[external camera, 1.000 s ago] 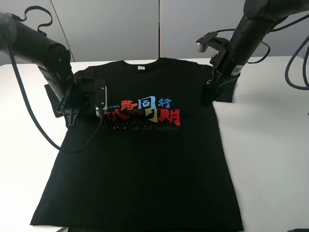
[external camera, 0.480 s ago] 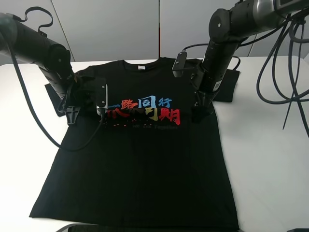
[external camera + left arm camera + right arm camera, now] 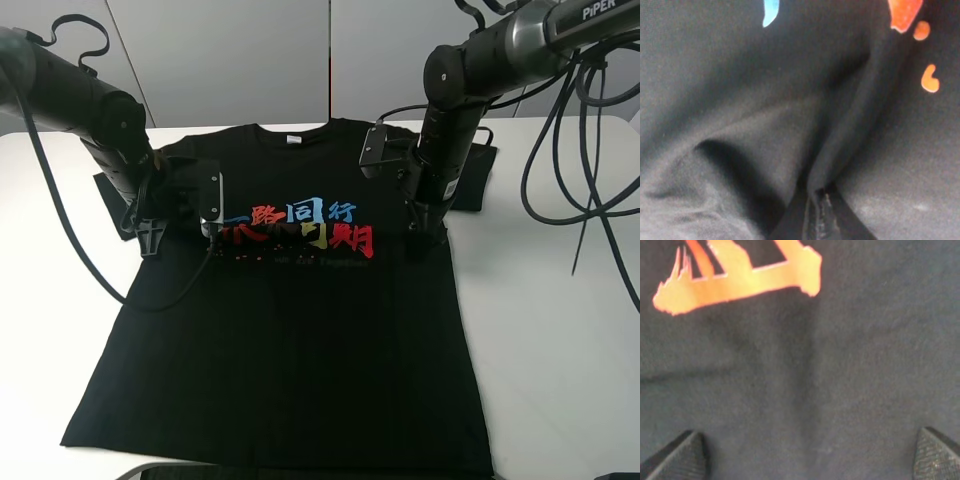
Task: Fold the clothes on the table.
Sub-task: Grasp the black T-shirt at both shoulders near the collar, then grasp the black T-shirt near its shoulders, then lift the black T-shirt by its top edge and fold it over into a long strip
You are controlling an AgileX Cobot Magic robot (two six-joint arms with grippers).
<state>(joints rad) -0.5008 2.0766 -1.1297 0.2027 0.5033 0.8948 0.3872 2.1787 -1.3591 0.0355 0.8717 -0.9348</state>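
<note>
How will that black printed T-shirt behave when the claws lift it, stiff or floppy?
Probably floppy: the black short-sleeved T-shirt puckers into a soft ridge where the left gripper pinches it. Lifted, it would likely sag rather than hold shape. Pushed, the thin cloth lying flat on the white table would probably bunch up, not slide.

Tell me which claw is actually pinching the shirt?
The left gripper: its jaws are shut on a raised fold of the T-shirt. The right gripper has its jaws wide apart over flat cloth.
</note>
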